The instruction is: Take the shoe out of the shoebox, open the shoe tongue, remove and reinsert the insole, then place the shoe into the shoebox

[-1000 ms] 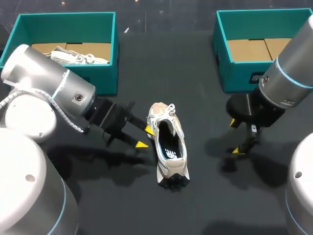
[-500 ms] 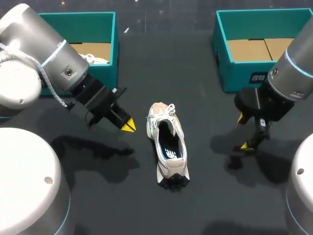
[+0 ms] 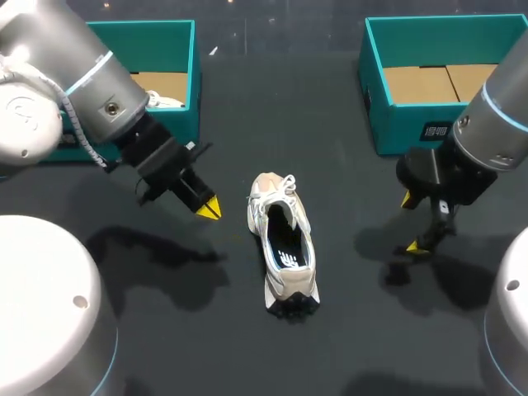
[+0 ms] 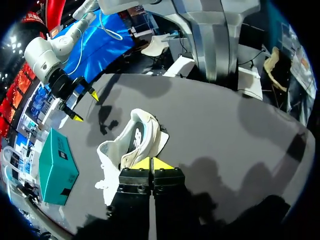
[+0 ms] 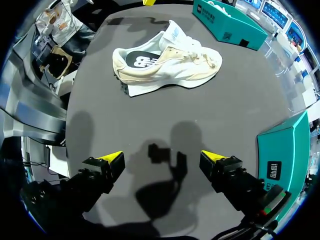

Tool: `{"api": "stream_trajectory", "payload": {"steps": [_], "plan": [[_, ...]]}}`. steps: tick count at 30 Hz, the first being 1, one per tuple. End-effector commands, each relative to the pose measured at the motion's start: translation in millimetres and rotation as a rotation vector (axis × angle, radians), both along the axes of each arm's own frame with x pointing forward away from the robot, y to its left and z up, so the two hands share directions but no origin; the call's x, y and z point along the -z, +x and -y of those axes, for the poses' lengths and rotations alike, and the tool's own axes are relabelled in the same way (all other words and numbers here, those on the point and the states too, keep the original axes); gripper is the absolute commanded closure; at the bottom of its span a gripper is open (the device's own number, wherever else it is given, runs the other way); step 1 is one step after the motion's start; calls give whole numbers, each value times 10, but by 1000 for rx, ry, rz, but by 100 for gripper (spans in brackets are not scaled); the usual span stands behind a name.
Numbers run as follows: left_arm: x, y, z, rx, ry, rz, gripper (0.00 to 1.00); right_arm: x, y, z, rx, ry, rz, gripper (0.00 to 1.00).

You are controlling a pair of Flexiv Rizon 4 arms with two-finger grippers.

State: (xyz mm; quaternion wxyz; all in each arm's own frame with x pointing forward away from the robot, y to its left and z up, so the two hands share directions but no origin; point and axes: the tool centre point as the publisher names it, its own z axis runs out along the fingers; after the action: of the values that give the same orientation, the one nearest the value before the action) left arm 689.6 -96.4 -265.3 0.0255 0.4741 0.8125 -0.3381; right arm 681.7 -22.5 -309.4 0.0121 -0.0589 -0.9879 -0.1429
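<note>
Dark matte table (image 3: 346, 330) carries everything. Nearest on it, about mid-table, the sneaker (image 3: 285, 239) stands upright on its sole, out of either box. Its heel with black tread lugs points near and its loose white laces (image 3: 276, 191) lie at the far end. The upper is cream and white, and the mouth gapes over a dark insole (image 3: 289, 247) with a white logo. Well apart to its right, the right gripper (image 3: 410, 223) hangs over bare table with its fingers spread wide and nothing between them. Just left of the laces, the left gripper (image 3: 208, 208) has its yellow tips pressed together on nothing. Farthest back are two teal boxes. The left shoebox (image 3: 177, 124) holds a second white sneaker (image 3: 165, 101), and the right shoebox (image 3: 396, 124) shows a brown cardboard floor.
</note>
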Motion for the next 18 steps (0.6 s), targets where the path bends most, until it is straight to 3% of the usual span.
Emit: {"api": "stream_trajectory", "payload": {"steps": [1, 10, 18], "plan": [[-66, 13, 114, 58, 32, 15, 100, -67, -27, 138, 10, -25, 9, 0], [-41, -11, 395, 216, 86, 73, 100, -163, -121, 555, 70, -54, 26, 0], [44, -106, 826, 355, 166, 152, 100, -145, -160, 648, 102, -46, 21, 0]]}}
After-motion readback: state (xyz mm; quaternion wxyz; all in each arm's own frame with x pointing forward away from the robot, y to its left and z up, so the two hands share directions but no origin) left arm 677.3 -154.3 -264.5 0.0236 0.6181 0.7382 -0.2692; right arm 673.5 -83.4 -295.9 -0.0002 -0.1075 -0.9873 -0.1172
